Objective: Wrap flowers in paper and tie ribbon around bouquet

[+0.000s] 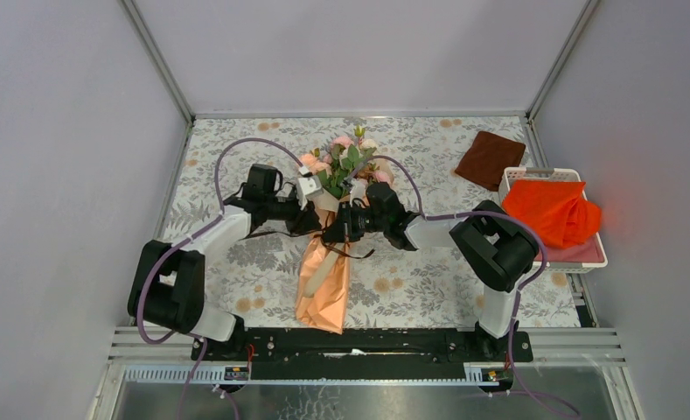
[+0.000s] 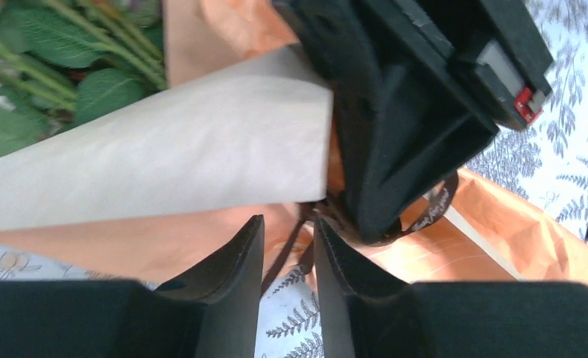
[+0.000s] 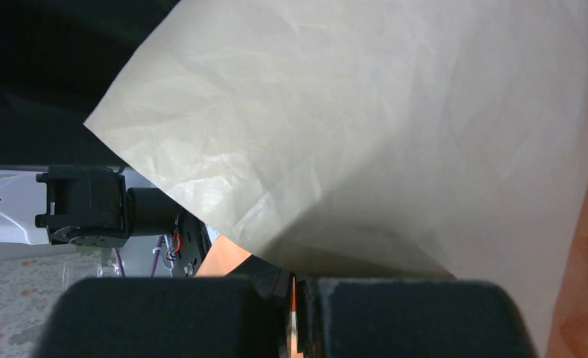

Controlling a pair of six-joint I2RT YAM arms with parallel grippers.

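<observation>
On the table (image 1: 437,293), the bouquet (image 1: 324,280) lay with its flowers (image 1: 345,162) at the far end. The left gripper (image 2: 288,222) had its fingers a bit apart, ribbon (image 2: 435,203) running between them; the right gripper (image 3: 294,292) was squeezed fully closed.

The bouquet (image 1: 325,262) lies mid-table (image 1: 411,289), with the flowers (image 1: 345,162) at its far end. The left gripper (image 1: 310,219) is on its left, the right gripper (image 1: 337,229) on its right, and the ribbon (image 2: 434,207) between them. A folded cloth (image 1: 490,159) lies at the far right. Nearer, a basket (image 1: 586,258) holds a loose cloth (image 1: 551,210).
</observation>
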